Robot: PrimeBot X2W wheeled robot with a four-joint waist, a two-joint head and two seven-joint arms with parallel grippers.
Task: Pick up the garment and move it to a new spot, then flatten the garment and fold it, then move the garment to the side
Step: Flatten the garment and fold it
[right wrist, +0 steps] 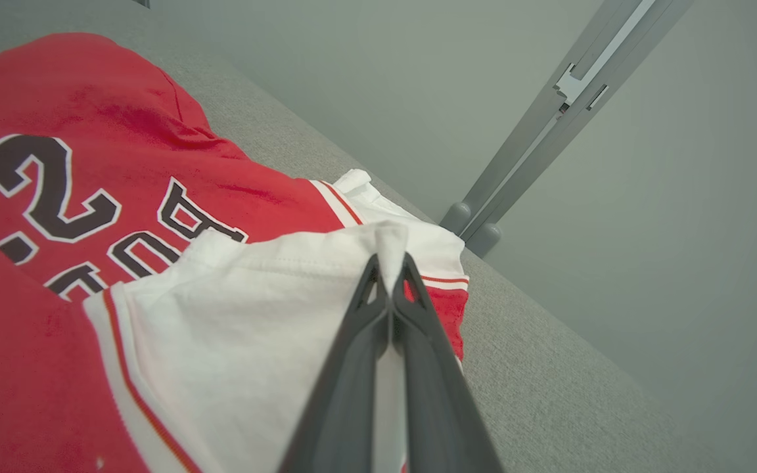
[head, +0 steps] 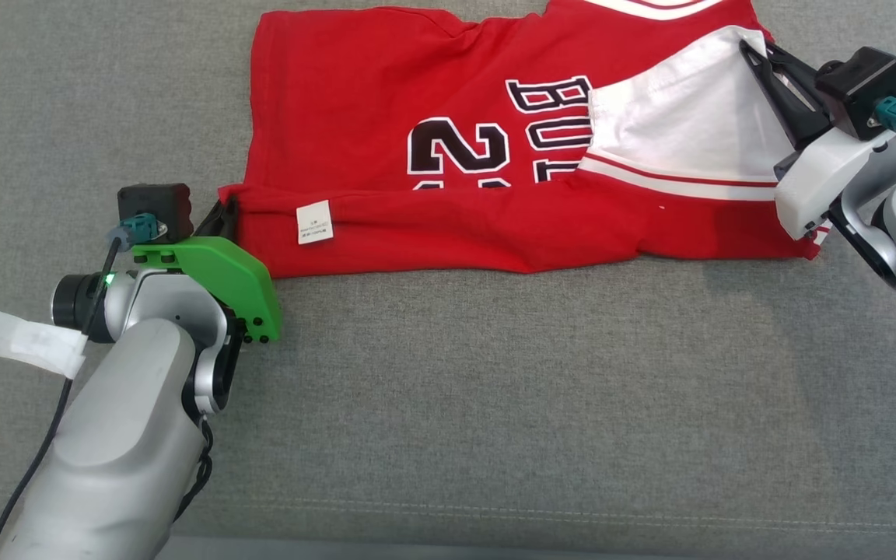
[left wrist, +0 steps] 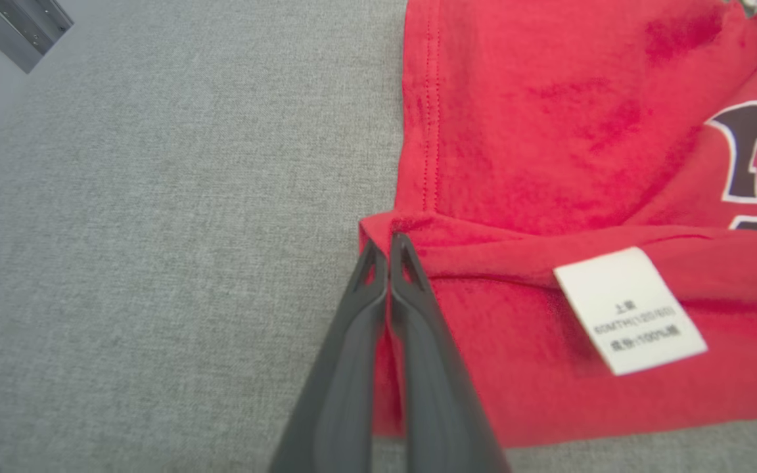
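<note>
The garment [head: 448, 132] is a red jersey with dark numbers and letters and white sleeve trim, lying partly folded on the grey surface. Its near edge is turned over and shows a white care label [head: 313, 222]. My left gripper [head: 229, 210] is shut on the garment's left corner [left wrist: 378, 230]; in the left wrist view the two dark fingers [left wrist: 411, 276] pinch the red fabric [left wrist: 549, 164]. My right gripper [head: 747, 48] is shut on the white sleeve [head: 689, 117], holding its tip raised; in the right wrist view white cloth [right wrist: 391, 240] sticks out between the fingertips [right wrist: 388, 269].
The grey fabric surface [head: 495, 389] stretches wide in front of the garment and to its left. A grey metal post [right wrist: 549, 112] stands beyond the surface's far edge against a pale wall, and a metal bracket [left wrist: 23, 26] shows at the left wrist view's corner.
</note>
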